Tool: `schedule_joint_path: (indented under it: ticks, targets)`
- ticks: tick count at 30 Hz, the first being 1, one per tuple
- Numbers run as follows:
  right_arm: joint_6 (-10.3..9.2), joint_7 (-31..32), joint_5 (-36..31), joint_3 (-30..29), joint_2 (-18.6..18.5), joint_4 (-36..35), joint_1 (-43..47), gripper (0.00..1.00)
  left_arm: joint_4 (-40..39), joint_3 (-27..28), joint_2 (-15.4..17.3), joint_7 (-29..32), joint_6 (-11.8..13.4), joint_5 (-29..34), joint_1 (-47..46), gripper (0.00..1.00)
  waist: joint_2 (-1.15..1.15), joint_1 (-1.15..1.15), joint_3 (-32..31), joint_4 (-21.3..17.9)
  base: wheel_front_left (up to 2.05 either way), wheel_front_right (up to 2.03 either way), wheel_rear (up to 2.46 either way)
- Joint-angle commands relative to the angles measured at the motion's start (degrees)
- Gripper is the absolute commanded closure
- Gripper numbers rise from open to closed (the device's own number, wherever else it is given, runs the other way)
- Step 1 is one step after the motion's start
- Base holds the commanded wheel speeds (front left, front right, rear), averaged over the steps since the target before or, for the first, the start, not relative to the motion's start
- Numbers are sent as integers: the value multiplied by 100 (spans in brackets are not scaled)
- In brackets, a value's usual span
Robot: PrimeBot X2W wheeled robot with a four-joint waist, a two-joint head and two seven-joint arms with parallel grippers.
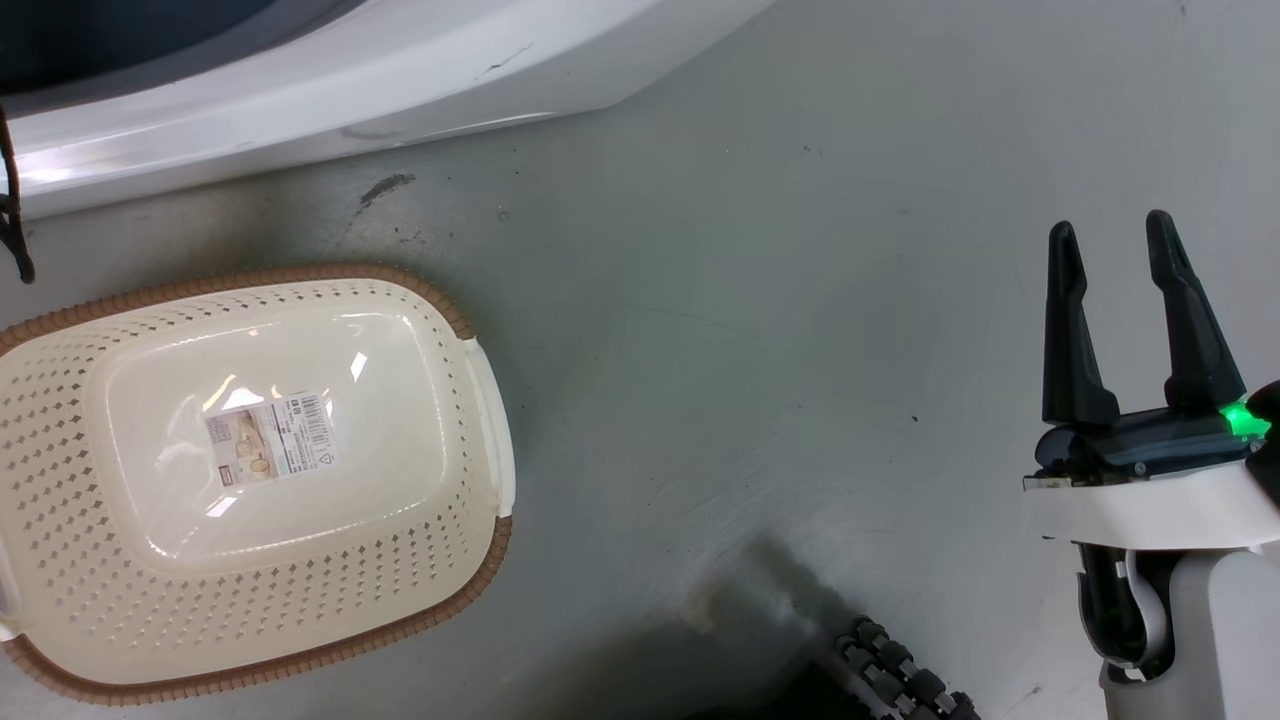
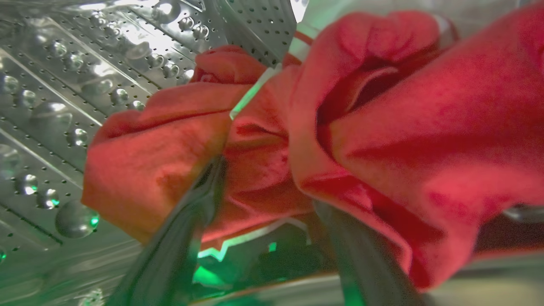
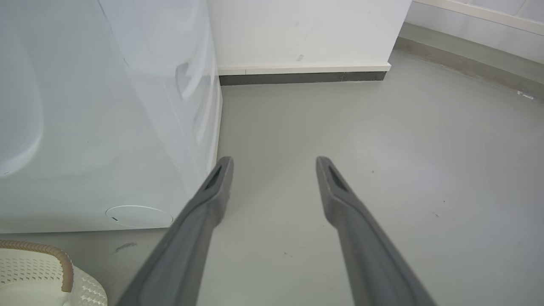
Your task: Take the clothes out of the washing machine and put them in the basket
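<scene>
In the left wrist view the left gripper (image 2: pixel 267 185) reaches into the washing machine's perforated steel drum (image 2: pixel 63 106); its two dark fingers (image 2: pixel 182 238) stand apart, their tips buried in the red clothes (image 2: pixel 403 140); one fold lies over the left finger, a bunched middle part sits between the two, and a larger fold drapes over the right finger and spreads away to its right; a strip of white trim (image 2: pixel 253 93) shows just beyond the fingertips; the dimpled drum wall lies to the left of the left finger. In the head view the cream basket (image 1: pixel 300 275) sits on the grey floor (image 1: pixel 750 350), well to the left of the right gripper (image 1: pixel 1110 235), with a paper label (image 1: pixel 268 438) on its base and the white washing machine (image 1: pixel 300 90) just beyond it; the right gripper's fingers are spread over bare floor, holding nothing, and a green light (image 1: pixel 1240 418) glows at their base. In the right wrist view the basket's brown rim (image 3: pixel 63 263) lies left of the left finger, near its root; the machine's white side stands left of the fingertips.
</scene>
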Motion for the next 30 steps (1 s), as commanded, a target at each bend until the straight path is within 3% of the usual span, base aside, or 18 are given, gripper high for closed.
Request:
schedule_joint_path:
  ticks: [1, 2, 3, 11, 30]
  targets:
    - [-4, -16, 16, 4, 11, -6, -90, 0, 65, -40, -10, 50, -3, -24, 40, 0, 0, -1, -7, -1, 0, 0, 0]
    - [-4, -16, 15, 5, 11, -3, -83, 0, 78, -72, -13, 63, -3, -53, 45, 86, 0, -1, -12, -1, 0, 0, 0]
    - [-4, -16, 20, 7, 11, 0, -83, 0, 82, -103, -11, 58, -3, -81, 46, 100, 0, -1, -20, 0, 0, 0, 0]
    - [-4, -16, -60, -32, 10, 2, -24, 0, -28, -260, 47, -510, -3, -290, 176, 100, 0, -1, -251, 75, 0, 0, 0]
    - [-4, -16, -547, -266, 8, 212, 222, 0, -191, -582, -651, -2825, -3, -964, 1945, 100, 0, -1, -1653, 764, 0, 0, 0]
